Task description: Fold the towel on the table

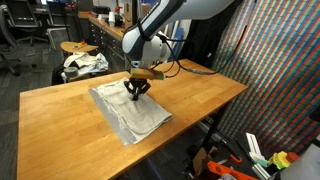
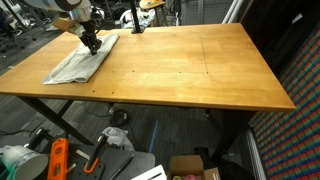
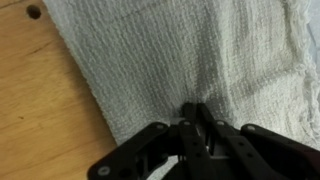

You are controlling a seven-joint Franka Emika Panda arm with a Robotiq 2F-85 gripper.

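Observation:
The towel [image 1: 130,115], a light grey cloth, lies spread on the wooden table [image 1: 60,120] near its middle. In an exterior view the towel [image 2: 78,64] is at the far left of the table [image 2: 190,70]. My gripper [image 1: 137,93] points straight down onto the towel's far part, and it is also seen from the side [image 2: 91,45]. In the wrist view the dark fingers [image 3: 200,118] stand pressed together, the gripper [image 3: 192,108] shut on a small ridge of the towel [image 3: 150,50]. A crease runs away from the tips. Bare table [image 3: 40,100] shows at the left.
A round wooden stool with a white-and-dark fabric bundle [image 1: 82,60] stands beyond the table. A patterned wall [image 1: 285,70] rises at one side. Below the table's front edge lie an orange tool [image 2: 57,160], a cardboard box [image 2: 195,168] and loose clutter.

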